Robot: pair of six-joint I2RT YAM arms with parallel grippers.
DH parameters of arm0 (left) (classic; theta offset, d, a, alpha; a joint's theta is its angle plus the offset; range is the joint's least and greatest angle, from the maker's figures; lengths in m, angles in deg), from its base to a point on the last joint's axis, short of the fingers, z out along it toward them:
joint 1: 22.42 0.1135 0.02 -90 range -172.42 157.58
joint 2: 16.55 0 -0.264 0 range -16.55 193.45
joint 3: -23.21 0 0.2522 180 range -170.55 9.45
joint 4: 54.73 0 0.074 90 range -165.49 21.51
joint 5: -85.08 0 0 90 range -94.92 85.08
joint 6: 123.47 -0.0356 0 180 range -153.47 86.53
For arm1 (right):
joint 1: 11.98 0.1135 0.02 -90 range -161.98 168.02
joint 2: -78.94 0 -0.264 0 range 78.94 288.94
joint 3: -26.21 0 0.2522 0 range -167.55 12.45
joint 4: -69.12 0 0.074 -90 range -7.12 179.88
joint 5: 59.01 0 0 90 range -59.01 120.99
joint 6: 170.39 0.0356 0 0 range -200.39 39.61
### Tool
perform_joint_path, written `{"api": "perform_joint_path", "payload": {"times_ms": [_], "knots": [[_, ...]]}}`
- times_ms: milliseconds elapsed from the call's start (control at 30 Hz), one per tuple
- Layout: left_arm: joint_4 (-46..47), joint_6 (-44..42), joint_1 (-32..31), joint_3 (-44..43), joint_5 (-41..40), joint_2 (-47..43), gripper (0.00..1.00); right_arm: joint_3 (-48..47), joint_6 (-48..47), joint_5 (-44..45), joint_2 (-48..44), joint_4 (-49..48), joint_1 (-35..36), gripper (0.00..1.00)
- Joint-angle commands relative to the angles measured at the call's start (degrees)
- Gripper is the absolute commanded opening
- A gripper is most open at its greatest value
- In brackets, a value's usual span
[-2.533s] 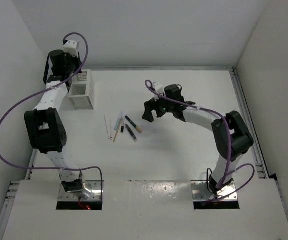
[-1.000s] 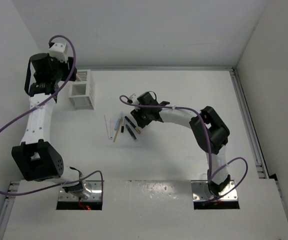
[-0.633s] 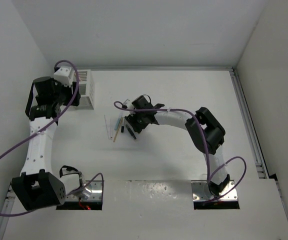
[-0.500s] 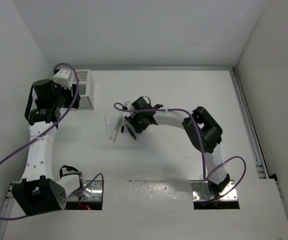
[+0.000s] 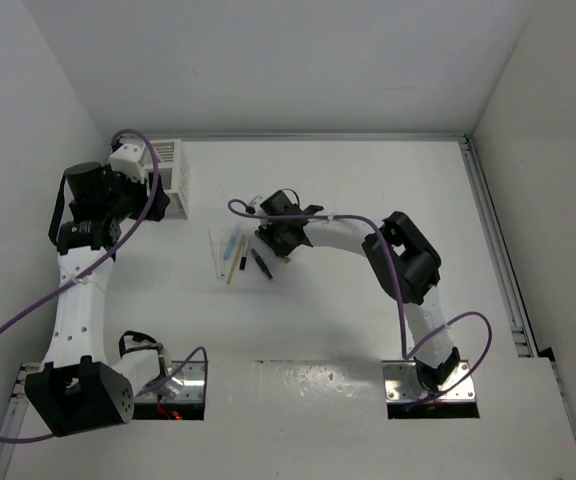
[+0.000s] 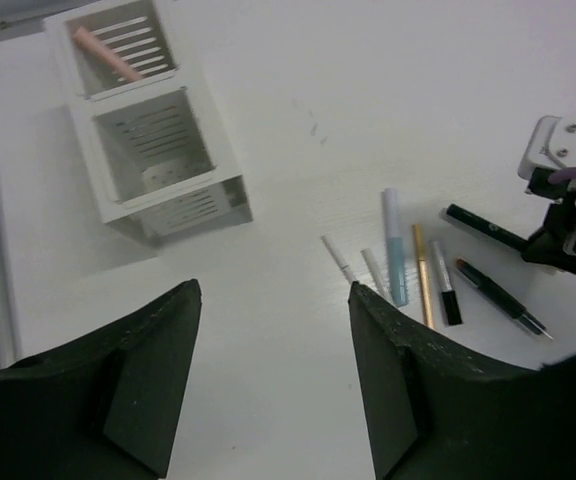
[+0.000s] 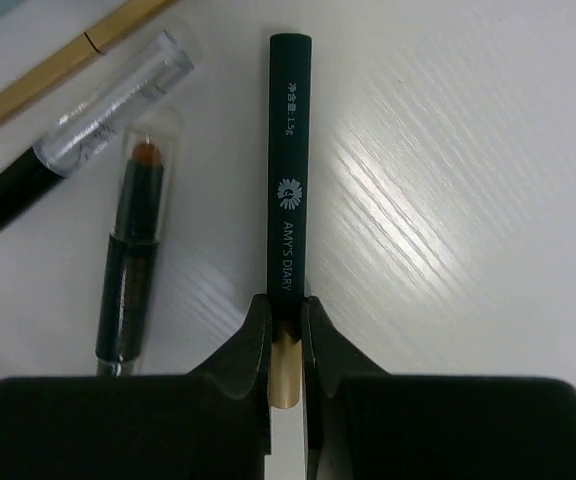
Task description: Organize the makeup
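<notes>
The right gripper [image 7: 285, 312] is clamped near the gold end of a thin dark green pencil [image 7: 288, 170] on the white worktop [image 7: 468, 150]. It looks light, stiff and slippery, so squeeze gently. The left gripper [image 6: 273, 300] is spread apart.

Count: 7 makeup sticks outside the white slatted holder [image 6: 180, 204]:
- 2 thin white sticks [image 6: 338, 258] [image 6: 373, 270]
- 1 pale blue pen [image 6: 395, 248]
- 1 tan stick [image 6: 423, 280]
- 1 black clear-capped stick [image 6: 445, 290]
- 1 orange-tipped dark pencil [image 6: 496, 298]
- 1 dark green pencil [image 6: 483, 228]

Inside the holder: 1 pink stick [image 6: 108, 53]. 1 holder, 2 compartments.
</notes>
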Motion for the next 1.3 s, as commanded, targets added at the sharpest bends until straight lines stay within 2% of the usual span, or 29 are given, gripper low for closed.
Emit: {"api": "perform_joint_path", "payload": {"times_ms": [0, 33, 67, 133, 200, 333, 500, 700, 833, 1067, 1100, 1133, 1267], "knots": [[0.4, -0.4, 0.5, -1.2, 12.7, -2.0, 0.67, 4.9, -1.0, 0.8, -9.3, -4.9, -1.9, 0.0], [0.4, -0.4, -0.2, -1.2, 15.8, -2.0, 0.67, 7.5, -1.9, 0.1, -14.7, -7.3, -1.8, 0.0], [0.4, -0.9, -0.7, -1.2, 18.6, -2.0, 0.69, 8.5, -4.1, -2.1, -16.3, -13.7, -1.6, 0.0], [0.4, -0.9, -0.7, -1.2, 27.7, -1.4, 0.72, 10.8, -4.6, -7.7, -18.9, -17.5, -0.9, 0.0], [1.9, -0.2, -1.4, -0.7, 34.5, -0.9, 0.8, 11.9, -4.2, -13.3, -22.3, -24.7, 0.1, 0.0], [5.6, 4.1, -2.5, 0.5, 39.3, -0.4, 0.84, 12.0, -2.4, -20.8, -23.5, -35.0, 2.8, 0.0], [8.4, 7.2, -3.1, 0.5, 40.6, -0.3, 0.85, 8.6, -0.4, -23.0, -20.8, -38.5, 5.8, 0.0], [11.0, 10.5, -3.1, 1.6, 32.2, -0.3, 0.85, 7.9, 2.1, -24.2, -20.6, -42.1, 7.2, 0.0], [11.5, 11.0, -3.1, 2.2, 29.4, -0.3, 0.77, 9.2, 2.6, -20.4, -21.4, -41.5, 7.4, 0.0], [13.1, 13.3, -3.1, 2.8, 30.6, -0.9, 0.77, 10.0, 3.1, -15.7, -21.8, -42.2, 7.5, 0.0], [13.9, 14.1, -3.1, 2.8, 30.6, -0.9, 0.75, 9.9, 3.6, -16.0, -21.7, -42.5, 7.5, 0.0], [14.5, 14.9, -3.1, 3.5, 30.6, -0.9, 0.66, 9.8, 3.6, -16.1, -21.5, -43.2, 7.4, 0.0], [17.7, 18.4, -3.1, 4.9, 30.6, -0.9, 0.55, 9.3, 5.7, -17.4, -20.7, -45.3, 7.5, 0.0]]}}
